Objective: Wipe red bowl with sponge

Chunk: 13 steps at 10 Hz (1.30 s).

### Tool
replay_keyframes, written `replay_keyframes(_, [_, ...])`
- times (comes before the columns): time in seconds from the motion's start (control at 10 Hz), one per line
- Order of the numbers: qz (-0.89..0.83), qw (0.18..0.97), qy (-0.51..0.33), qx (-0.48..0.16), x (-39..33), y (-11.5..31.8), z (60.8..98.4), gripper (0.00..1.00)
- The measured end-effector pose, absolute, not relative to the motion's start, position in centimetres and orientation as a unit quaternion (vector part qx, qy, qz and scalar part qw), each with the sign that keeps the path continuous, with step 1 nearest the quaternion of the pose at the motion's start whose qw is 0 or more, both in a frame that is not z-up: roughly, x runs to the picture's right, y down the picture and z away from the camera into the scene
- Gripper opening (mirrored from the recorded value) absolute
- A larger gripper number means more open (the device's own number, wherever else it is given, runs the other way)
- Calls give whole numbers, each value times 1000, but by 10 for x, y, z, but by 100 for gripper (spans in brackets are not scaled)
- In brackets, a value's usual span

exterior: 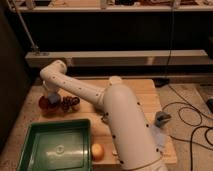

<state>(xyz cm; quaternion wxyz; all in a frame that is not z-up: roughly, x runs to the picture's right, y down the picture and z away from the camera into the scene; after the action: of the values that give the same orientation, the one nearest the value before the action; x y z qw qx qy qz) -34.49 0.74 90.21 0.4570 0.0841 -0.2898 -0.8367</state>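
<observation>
The red bowl [44, 104] sits near the far left corner of the wooden worktop [140, 92], upright, with a dark knobbly cluster [70, 102] just beside it on its right. Right at the bowl's rim, on the side toward that cluster, is the blue-grey sponge [53, 98], and it appears to be at or just inside the opening. Whether it touches the glossy inside I cannot tell. The claw [51, 93] hangs directly above the sponge at the end of the white arm [80, 91], which reaches out from the robot's body, bends at a raised elbow and drops down onto the bowl. Whether the claw is clenched on the sponge or released cannot be told from this view. Nearer the camera a green tray [59, 124] lies well apart from the bowl, with an orange fruit [97, 151] just beside its right wall, and a grey-blue lump with a pale sheet [161, 119] rests at the worktop's right edge. By my judgement the wiping step itself is in hand, since sponge and bowl are already brought together. The next move likely calls for light downward pressure and a small sweeping or circling stroke kept inside the rim. It should be gentle enough not to push the light bowl against the cluster or off toward the left edge.
</observation>
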Motion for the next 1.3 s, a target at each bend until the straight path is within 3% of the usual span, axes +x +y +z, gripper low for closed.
replay_keyframes(0.3, [-842, 433, -306, 102, -377, 7, 884, 0])
replay_keyframes(0.8, [-858, 373, -338, 100, -398, 47, 845, 0])
replay_keyframes(1.3, [-858, 388, -329, 70, -354, 43, 850, 0])
